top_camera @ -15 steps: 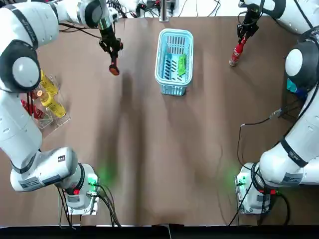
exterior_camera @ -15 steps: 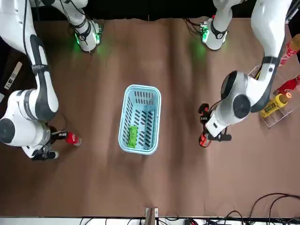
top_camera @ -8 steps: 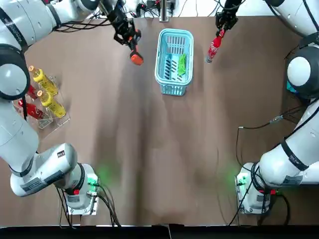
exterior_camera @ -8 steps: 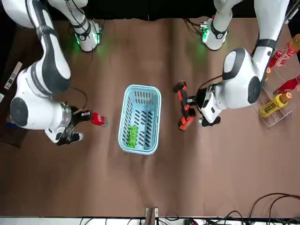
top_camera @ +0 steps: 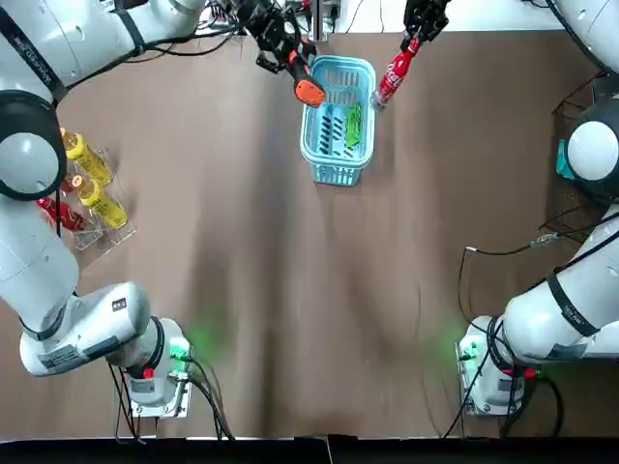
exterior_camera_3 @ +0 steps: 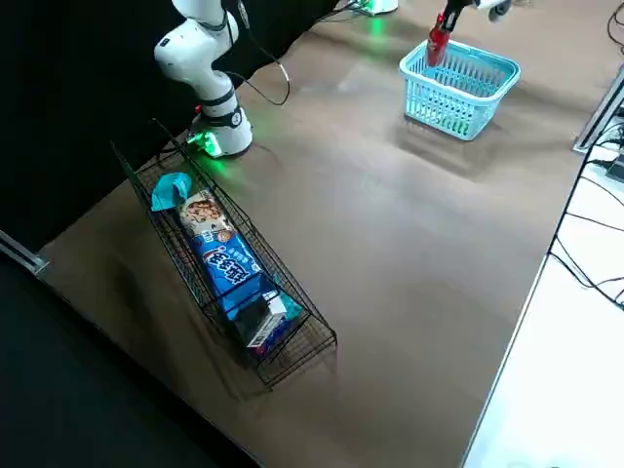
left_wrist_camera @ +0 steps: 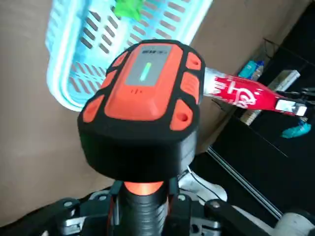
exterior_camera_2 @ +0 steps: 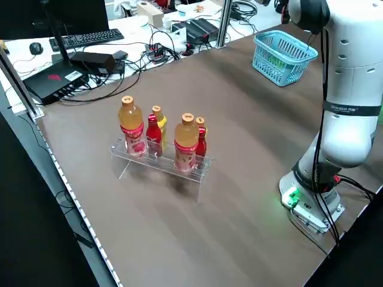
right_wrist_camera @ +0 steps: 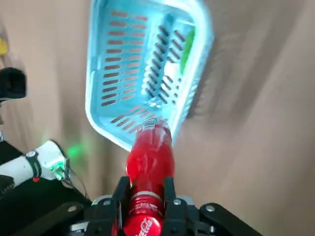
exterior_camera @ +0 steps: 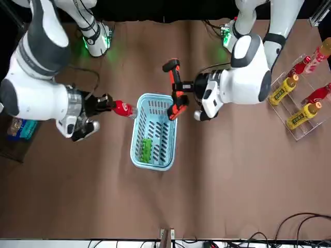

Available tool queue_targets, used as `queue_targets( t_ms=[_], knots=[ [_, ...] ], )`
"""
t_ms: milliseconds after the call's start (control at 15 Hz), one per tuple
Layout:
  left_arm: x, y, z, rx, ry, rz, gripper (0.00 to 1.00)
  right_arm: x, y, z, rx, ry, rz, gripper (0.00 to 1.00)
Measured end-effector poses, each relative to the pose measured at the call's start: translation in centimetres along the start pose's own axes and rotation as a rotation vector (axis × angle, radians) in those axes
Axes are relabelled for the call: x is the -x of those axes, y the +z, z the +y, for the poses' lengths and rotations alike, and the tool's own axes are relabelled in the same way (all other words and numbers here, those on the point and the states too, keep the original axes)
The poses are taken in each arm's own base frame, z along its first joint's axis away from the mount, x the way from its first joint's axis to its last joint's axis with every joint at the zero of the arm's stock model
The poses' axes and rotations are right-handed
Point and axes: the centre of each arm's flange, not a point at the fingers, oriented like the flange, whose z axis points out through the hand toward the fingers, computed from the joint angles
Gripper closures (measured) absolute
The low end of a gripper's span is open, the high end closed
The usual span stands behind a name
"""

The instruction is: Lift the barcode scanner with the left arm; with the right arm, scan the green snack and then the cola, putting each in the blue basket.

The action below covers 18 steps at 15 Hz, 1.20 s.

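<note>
left gripper (left_wrist_camera: 142, 209): clamped on barcode scanner (left_wrist_camera: 142, 98), raised over blue basket (top_camera: 336, 175) edge | right gripper (right_wrist_camera: 143, 206): clamped on cola (right_wrist_camera: 147, 157), raised beside basket | green snack (top_camera: 354, 124): inside basket

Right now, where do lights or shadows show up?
Top view: green glow on the table beside the left arm base and right arm base, dark streaks down its middle. Front view: the same glow. Left wrist view: a green strip lit on the barcode scanner, cola beyond it.
</note>
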Motion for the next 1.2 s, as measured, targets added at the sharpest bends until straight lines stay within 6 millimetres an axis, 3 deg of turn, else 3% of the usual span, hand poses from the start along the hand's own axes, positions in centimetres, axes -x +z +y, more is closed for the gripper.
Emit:
queue_targets(
  t_ms=[200,267,533,933,1200],
  knots=[
    [0.8,1.2,1.7,0.014,0.017,-0.029,0.63,0.7,1.6,-4.0,-0.010,-0.070,-0.029,0.68],
    [0.9,2.2,1.9,0.012,0.022,-0.051,0.63,1.3,2.8,-6.5,-0.013,-0.115,-0.050,0.68],
    [1.3,3.8,3.1,0.017,0.042,-0.087,0.63,2.0,3.2,-9.6,-0.017,-0.197,-0.046,0.68],
    [2.1,6.9,3.9,0.005,0.061,-0.144,0.63,1.2,1.5,-9.2,-0.028,-0.243,0.031,0.68],
    [2.6,7.9,4.2,-0.004,0.073,-0.159,0.63,1.0,1.2,-8.8,-0.029,-0.237,0.039,0.68]
  ],
)
